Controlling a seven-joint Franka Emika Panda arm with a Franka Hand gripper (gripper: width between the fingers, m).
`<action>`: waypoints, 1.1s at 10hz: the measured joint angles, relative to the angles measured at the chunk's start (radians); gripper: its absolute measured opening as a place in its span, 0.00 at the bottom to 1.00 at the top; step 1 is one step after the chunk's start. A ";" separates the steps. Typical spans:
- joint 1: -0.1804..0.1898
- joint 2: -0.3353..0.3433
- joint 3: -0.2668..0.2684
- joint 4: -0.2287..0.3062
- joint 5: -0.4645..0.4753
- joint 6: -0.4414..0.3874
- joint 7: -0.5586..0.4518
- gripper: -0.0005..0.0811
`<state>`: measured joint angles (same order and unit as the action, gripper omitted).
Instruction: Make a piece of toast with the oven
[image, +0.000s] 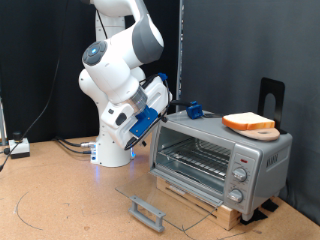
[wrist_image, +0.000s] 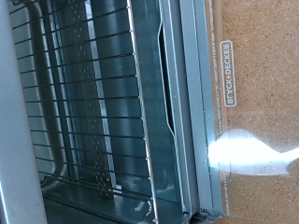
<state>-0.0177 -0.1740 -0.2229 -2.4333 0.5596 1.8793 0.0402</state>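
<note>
The oven (image: 225, 155) is a small silver toaster oven on a wooden base, with knobs on its panel at the exterior view's right. Its glass door (image: 165, 200) lies folded down flat, and the wire rack (image: 195, 155) inside is bare. The piece of toast (image: 248, 122) lies on a round tan board (image: 264, 132) on the oven's roof. My gripper (image: 143, 122) hangs just off the oven's upper corner at the exterior view's left, touching nothing. The wrist view shows the bare rack (wrist_image: 93, 103) and the open door (wrist_image: 248, 103), but no fingers.
A small blue object (image: 193, 110) sits on the oven's roof at the back. A black stand (image: 271, 98) rises behind the toast. Cables (image: 70, 147) run across the table to the black curtain at the exterior view's left. The door handle (image: 148, 211) sticks out over the table.
</note>
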 joint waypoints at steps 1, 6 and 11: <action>0.004 -0.002 0.002 0.001 0.029 0.000 -0.074 0.99; 0.073 -0.106 0.028 0.014 0.066 -0.076 -0.567 0.99; 0.105 -0.212 0.075 0.021 -0.037 -0.146 -0.696 0.99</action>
<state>0.0869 -0.3863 -0.1480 -2.4127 0.5229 1.7332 -0.6562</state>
